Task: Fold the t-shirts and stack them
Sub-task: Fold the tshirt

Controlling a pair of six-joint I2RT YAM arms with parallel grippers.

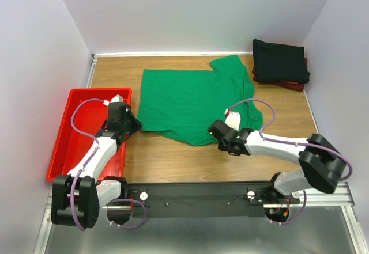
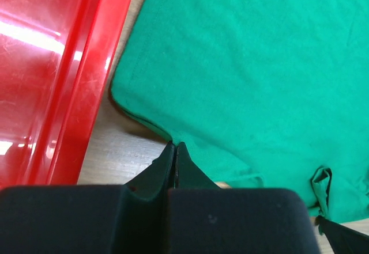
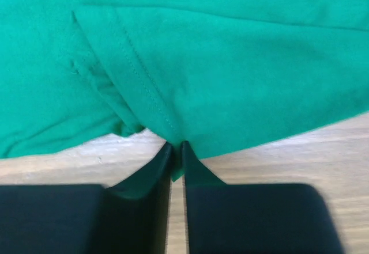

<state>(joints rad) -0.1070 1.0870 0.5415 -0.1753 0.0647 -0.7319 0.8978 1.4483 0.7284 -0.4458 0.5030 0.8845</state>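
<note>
Left gripper and right gripper each have fingers pinching the near hem of the green t-shirt, which spreads away across the worktop.

The scene holds three t-shirts: one green t-shirt, one black t-shirt and one dark red t-shirt. There is one red tray and one wooden table. Two robot arms are in view, one left arm and one right arm. They carry two grippers, the left gripper and the right gripper; each has two fingers, four in all. There are two purple cables, one per arm. One black rail joins the two bases.
</note>
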